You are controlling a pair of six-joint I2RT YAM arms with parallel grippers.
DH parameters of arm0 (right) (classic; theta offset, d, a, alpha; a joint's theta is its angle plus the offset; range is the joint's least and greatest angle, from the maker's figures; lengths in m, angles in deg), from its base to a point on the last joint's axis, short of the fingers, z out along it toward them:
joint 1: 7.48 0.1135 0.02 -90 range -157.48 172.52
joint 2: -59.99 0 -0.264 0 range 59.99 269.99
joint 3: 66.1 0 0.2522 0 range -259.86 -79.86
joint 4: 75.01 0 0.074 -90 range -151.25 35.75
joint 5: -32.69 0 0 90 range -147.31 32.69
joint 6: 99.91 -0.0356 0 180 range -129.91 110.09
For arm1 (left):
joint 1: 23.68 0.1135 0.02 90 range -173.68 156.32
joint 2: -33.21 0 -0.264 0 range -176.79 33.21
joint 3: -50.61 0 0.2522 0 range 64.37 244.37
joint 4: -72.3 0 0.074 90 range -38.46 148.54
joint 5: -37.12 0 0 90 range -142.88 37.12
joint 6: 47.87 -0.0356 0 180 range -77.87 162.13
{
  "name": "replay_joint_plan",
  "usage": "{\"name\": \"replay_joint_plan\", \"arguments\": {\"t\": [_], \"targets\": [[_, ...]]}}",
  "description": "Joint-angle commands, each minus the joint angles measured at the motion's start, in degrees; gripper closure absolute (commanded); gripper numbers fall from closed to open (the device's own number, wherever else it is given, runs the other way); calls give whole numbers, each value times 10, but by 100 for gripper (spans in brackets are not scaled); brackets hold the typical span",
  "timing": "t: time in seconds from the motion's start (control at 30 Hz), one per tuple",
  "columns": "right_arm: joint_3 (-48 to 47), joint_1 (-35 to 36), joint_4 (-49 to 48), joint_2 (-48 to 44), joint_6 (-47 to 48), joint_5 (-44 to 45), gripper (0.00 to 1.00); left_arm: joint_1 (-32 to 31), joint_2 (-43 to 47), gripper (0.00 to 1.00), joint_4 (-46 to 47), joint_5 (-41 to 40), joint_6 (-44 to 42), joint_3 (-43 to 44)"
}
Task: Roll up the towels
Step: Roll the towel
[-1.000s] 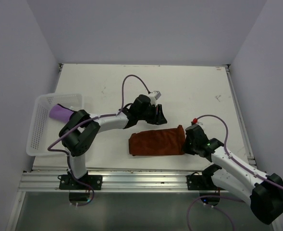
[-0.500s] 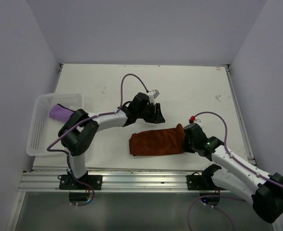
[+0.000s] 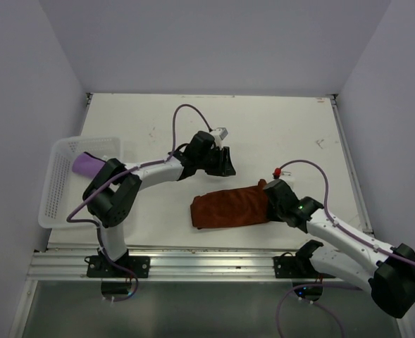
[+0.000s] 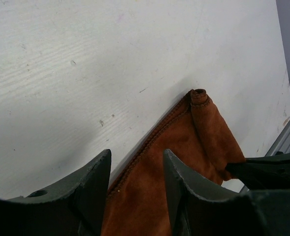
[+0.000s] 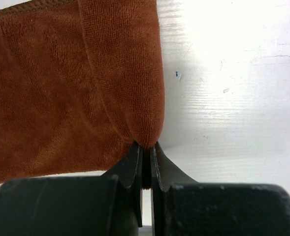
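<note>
Showing scuffs, white worktop [image 3: 277, 127] between pale walls [image 3: 214, 42]; right tool [image 5: 145, 152] pinches orange towel [image 3: 228, 205]; left tool [image 4: 136, 157] parted, empty.

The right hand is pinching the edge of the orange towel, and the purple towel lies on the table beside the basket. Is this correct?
Not quite. The purple towel lies inside the white basket, not on the table beside it; the top view shows this. The right hand does pinch the edge of the orange towel.
</note>
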Motion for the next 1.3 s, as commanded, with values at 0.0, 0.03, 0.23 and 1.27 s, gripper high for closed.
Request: {"name": "replay_joint_plan", "arguments": {"t": [0.0, 0.03, 0.23, 1.27], "targets": [[-26, 6, 13, 3, 2, 34, 100, 3, 27, 50, -2, -12, -16, 14], [-29, 7, 15, 10, -4, 39, 100, 3, 30, 50, -2, -14, -16, 12], [-50, 8, 43, 44, -21, 62, 100, 8, 38, 50, 1, -19, -15, 4], [-100, 105, 81, 122, -36, 154, 100, 25, 75, 48, 9, -28, -11, -35]]}}
